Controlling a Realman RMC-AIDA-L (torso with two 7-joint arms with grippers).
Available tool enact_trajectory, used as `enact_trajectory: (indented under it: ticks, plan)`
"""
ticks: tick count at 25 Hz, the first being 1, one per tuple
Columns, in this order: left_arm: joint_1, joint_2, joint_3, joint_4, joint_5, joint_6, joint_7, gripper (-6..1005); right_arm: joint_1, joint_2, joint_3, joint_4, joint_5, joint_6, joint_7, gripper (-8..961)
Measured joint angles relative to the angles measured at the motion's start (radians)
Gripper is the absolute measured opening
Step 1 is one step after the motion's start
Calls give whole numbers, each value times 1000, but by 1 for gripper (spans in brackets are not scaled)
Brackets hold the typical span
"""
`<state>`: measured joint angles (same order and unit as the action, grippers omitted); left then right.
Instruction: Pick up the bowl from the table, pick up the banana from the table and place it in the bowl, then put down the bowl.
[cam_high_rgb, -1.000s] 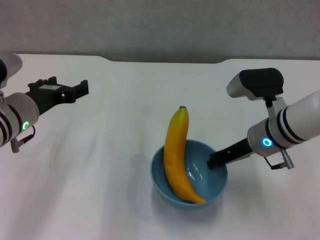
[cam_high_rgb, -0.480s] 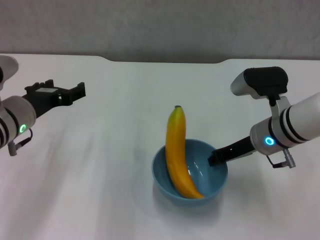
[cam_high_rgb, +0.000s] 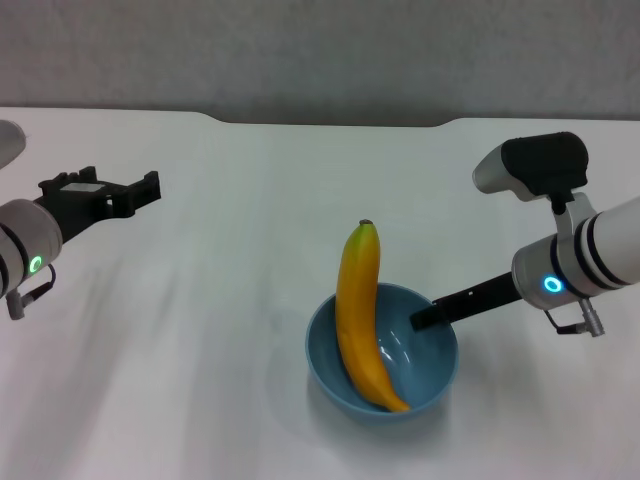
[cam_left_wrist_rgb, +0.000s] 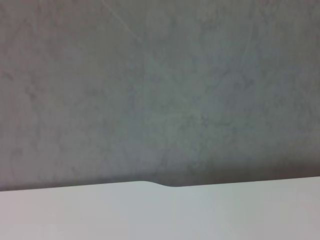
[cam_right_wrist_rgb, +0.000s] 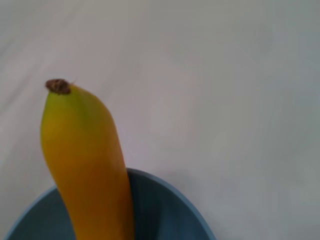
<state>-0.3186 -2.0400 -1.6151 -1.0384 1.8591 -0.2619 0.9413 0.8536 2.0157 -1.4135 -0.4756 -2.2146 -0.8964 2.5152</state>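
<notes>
**Right gripper on the bowl rim, banana propped inside**

My right gripper (cam_high_rgb: 424, 319) reaches in from the right with its dark fingers opening at the right-hand rim of the round, deep, light-blue glossy bowl (cam_high_rgb: 425, 372). From the head view I cannot tell whether the bowl is sitting on the wide, plain white tabletop (cam_high_rgb: 230, 290) or held just above it.

Inside the bowl leans the long, curved yellow-orange banana (cam_high_rgb: 358, 315). Its long axis runs from the near inner wall of the bowl up and away toward the far side of the table; the lower end rests against the bowl's inside near the front rim, and the upper end with its small dark tip sticks out well past the far rim, tilted upward. In the right wrist view the banana (cam_right_wrist_rgb: 87, 165) rises out of the bowl (cam_right_wrist_rgb: 165, 212) with that dark tip uppermost.

My left gripper (cam_high_rgb: 105, 192) hangs well to the left of the bowl, above the table, its black fingers spread apart and holding nothing. The left wrist view shows only the table's far edge (cam_left_wrist_rgb: 160, 186), with its notch, against a grey wall (cam_left_wrist_rgb: 160, 90).
</notes>
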Motion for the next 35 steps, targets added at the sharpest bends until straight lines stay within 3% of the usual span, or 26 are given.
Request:
enact_trajectory:
  ticks: [3,9,11,18,20,21,25,30,35]
  plan:
    - [4,0,-1,0,0,0,0,888,-33,0,-1,-66,-1,-15,-11,421]
    - [15,1,-1,0,0,12,6,888,-111,-2,11,-229,3,-70,-11,668]
    - [19,3,-6,10,-1,13,6,887,-151,-4,35,-293,6,-88,-9,894]
    - [17,5,-23,39,-13,13,7,887,-307,0,106,-518,42,-96,-57,905]
    - [18,5,-23,39,-26,10,8,887,-407,1,107,-629,155,-60,-133,905]
    - [19,5,-23,39,-32,9,8,886,-407,1,107,-629,155,-60,-133,905]
    - [29,5,-31,35,-66,4,8,884,-532,-1,108,-705,376,4,-335,904]
    - [39,5,-32,26,-80,3,8,882,-612,-1,115,-671,704,33,-683,904]
    - [40,5,-26,19,-92,-5,9,883,-630,-1,114,-491,1082,-10,-1107,903]
